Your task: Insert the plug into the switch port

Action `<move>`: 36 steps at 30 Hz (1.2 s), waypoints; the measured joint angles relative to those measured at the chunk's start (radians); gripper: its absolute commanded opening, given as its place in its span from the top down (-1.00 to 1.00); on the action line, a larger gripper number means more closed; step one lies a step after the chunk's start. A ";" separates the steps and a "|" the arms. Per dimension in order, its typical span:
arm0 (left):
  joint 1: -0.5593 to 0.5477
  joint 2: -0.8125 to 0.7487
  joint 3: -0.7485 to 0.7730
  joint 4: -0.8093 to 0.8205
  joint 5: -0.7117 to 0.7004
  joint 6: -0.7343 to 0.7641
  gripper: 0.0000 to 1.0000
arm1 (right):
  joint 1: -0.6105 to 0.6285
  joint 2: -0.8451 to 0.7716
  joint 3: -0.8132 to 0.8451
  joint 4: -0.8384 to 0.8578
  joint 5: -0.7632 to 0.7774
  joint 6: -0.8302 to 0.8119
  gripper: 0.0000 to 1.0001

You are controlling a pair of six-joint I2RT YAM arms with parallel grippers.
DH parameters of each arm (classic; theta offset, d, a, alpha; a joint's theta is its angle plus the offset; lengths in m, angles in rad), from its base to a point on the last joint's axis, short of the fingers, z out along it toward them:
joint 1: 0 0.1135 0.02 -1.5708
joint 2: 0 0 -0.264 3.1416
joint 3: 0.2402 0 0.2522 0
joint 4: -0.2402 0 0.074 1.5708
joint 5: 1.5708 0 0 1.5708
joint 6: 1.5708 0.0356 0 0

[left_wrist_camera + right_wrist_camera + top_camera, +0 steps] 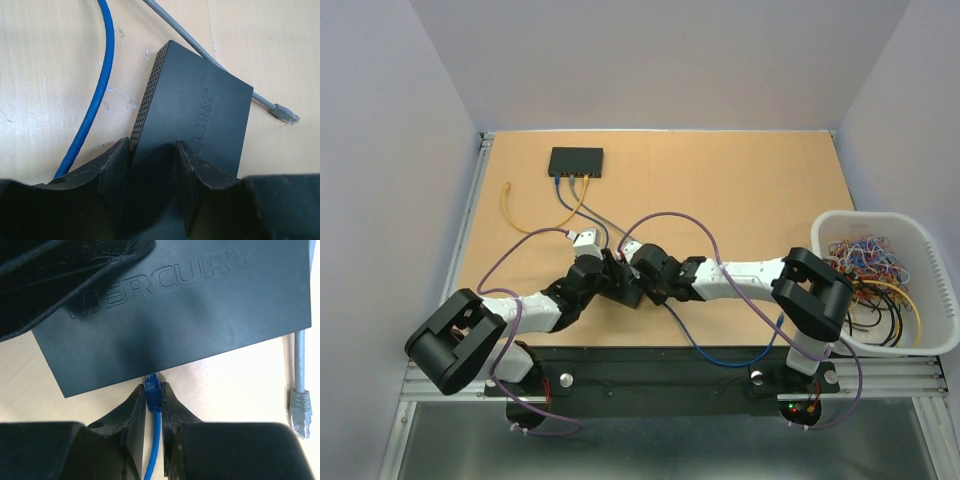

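Observation:
The black switch (pixel 195 115), marked MERCURY (pixel 190 305), lies on the wooden table. My left gripper (pixel 152 165) is shut on one end of it, a finger on each face. The blue plug (pixel 151 386) on its blue cable (pixel 95 95) is pinched in my right gripper (pixel 153 389), which is shut on it. The plug's tip meets the switch's near side; the port itself is hidden under the top edge. In the top view both grippers, left (pixel 612 273) and right (pixel 645 275), meet mid-table and hide the switch.
A second black switch (pixel 576 161) with cables plugged in sits at the back. A loose grey cable's plug (pixel 300 410) lies just right of the held switch. A white basket (pixel 875 215) of cables stands at the right edge. A yellow cable (pixel 520 215) lies at the back left.

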State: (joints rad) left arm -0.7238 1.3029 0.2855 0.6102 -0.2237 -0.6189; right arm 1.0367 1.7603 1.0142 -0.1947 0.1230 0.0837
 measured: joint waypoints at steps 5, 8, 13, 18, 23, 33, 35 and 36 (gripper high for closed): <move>-0.004 0.000 0.000 0.001 -0.003 0.004 -0.01 | -0.021 -0.002 0.000 0.000 -0.074 -0.038 0.99; -0.010 -0.004 -0.005 0.004 -0.006 0.011 -0.01 | -0.029 -0.004 0.000 -0.002 -0.105 -0.069 0.99; -0.019 -0.012 -0.016 0.011 -0.009 0.019 -0.01 | -0.038 0.000 0.018 -0.032 -0.141 -0.119 0.99; -0.034 -0.010 -0.016 0.012 -0.031 0.028 -0.01 | -0.044 0.040 0.091 -0.127 -0.163 -0.147 0.99; -0.055 0.008 -0.015 0.023 -0.074 0.008 0.00 | -0.053 0.067 0.143 -0.193 -0.188 -0.164 0.99; -0.082 0.024 -0.015 0.036 -0.138 -0.047 0.00 | -0.056 0.079 0.176 -0.225 -0.203 -0.166 0.99; -0.086 0.025 -0.015 0.037 -0.144 -0.051 0.00 | -0.056 0.079 0.176 -0.225 -0.203 -0.160 0.99; -0.086 0.025 -0.016 0.038 -0.144 -0.052 0.00 | -0.056 0.080 0.176 -0.225 -0.203 -0.158 0.99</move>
State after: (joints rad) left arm -0.8097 1.3277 0.2699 0.6479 -0.3679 -0.6708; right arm 0.9802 1.8400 1.1904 -0.4198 -0.0803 -0.0746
